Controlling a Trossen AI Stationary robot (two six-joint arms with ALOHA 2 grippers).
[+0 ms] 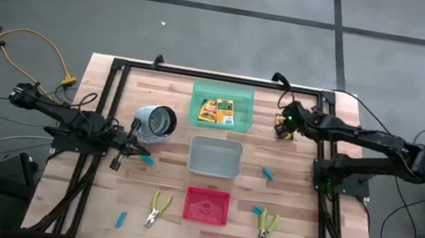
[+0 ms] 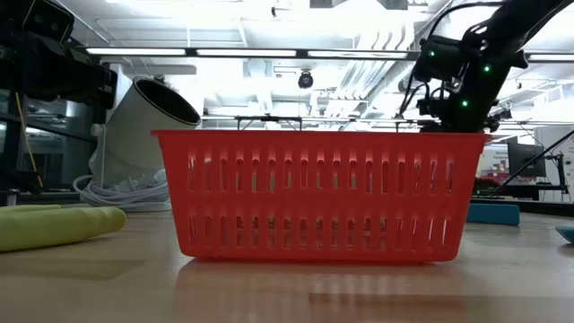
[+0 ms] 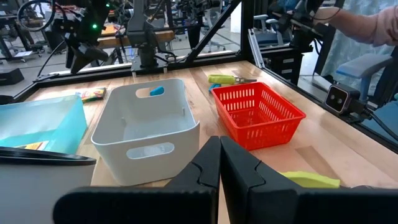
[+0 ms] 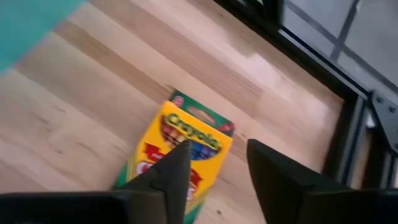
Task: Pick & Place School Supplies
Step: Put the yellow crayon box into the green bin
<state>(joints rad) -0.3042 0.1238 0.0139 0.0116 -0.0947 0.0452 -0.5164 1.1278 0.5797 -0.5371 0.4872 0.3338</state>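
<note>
High view, left to right: the left gripper [image 1: 140, 152] hovers well above the counter [image 1: 297, 233], fingers [image 3: 211, 168] pressed together, a light-blue piece [image 1: 149, 161] just beside their tips. The right gripper [image 4: 214, 163] hangs at the far right corner, fingers spread, a crayon box [image 4: 180, 152] lying flat on the wood directly beneath the gap.

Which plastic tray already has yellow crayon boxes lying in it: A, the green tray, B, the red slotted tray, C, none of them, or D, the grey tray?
A: from above, two yellow crayon boxes lie inside the green plastic tray at the table's far edge, while the grey tray and the red slotted tray hold no crayon boxes.
</note>
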